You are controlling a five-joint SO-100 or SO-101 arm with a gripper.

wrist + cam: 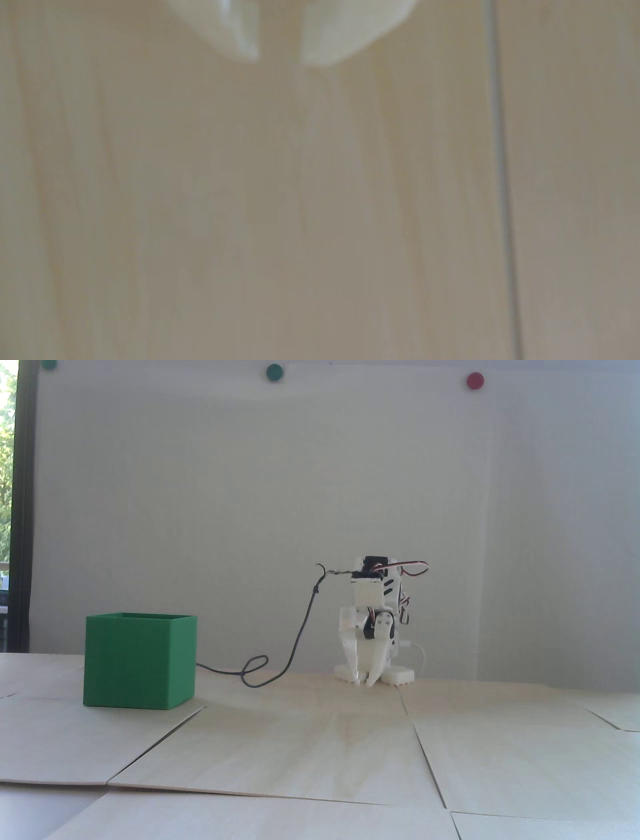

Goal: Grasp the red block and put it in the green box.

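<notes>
We see no red block; gripper [280, 62] fingers slightly apart, empty. Green box [139, 666] near the table's left edge looks light and rigid.

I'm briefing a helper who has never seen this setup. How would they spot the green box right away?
In the fixed view, start at the pale wooden table before the white wall. On its left side, left of the folded white arm, stands the green box, an open-topped cube. It is the only large green thing; the green dots are small, round and high on the wall.
</notes>
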